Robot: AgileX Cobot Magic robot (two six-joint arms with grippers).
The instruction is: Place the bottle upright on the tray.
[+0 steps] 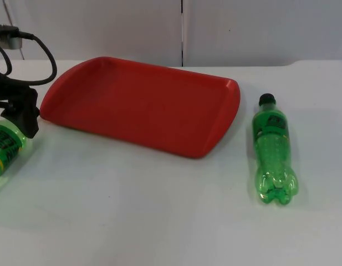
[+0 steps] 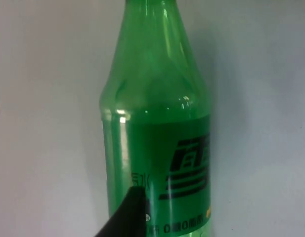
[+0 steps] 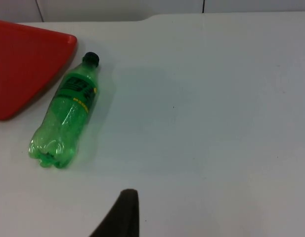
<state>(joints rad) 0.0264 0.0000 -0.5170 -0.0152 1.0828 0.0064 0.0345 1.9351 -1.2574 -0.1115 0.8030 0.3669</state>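
White table (image 1: 159, 221): left gripper (image 1: 27, 119) over left bottle (image 1: 4, 149).

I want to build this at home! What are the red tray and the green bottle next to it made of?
The red tray looks like smooth moulded plastic: one even colour, rounded rim, soft sheen. The green bottle lying beside it looks like thin clear-tinted plastic: light passes through it, its base is lobed, and it has a printed label and dark cap.

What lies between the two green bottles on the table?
The red tray, empty, lies between the bottle at the left gripper and the bottle lying on its side to the right; the top view shows it, with bare white table nearer the camera.
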